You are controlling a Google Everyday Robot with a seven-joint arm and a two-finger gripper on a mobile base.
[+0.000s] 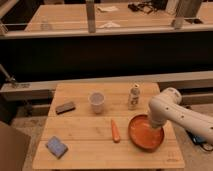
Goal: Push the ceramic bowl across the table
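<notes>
An orange-red ceramic bowl (145, 133) sits on the wooden table (85, 135) near its right front edge. My white arm reaches in from the right, and my gripper (156, 126) is at the bowl's right rim, low over it; the arm's wrist hides the fingers. The rim's right part is hidden behind the arm.
An orange carrot (115, 130) lies just left of the bowl. A white cup (96, 102) stands mid-table, a small bottle (133, 96) behind the bowl, a dark flat block (65, 107) at the left and a blue sponge (56, 146) at the front left. A rail runs behind the table.
</notes>
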